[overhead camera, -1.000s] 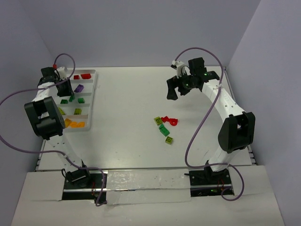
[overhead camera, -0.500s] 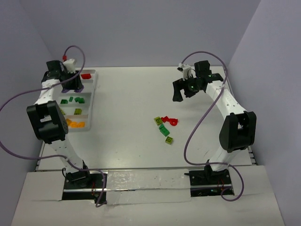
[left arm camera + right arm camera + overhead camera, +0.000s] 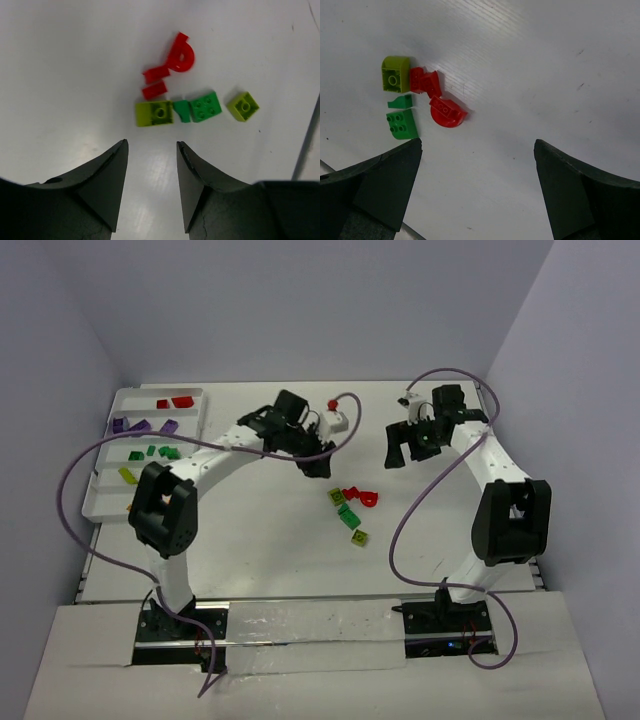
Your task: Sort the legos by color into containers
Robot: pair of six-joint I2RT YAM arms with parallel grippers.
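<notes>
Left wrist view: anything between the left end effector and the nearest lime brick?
Nothing. The left wrist view shows only bare table between the left end effector and that lime brick.

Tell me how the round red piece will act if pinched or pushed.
The round red piece looks like stiff, glossy plastic: probably won't bend, but its curved edge may slip from a pinch. It lies flat on the table, so it likely slides rather than rolls. Pushed, it may shove the red brick beside it.
</notes>
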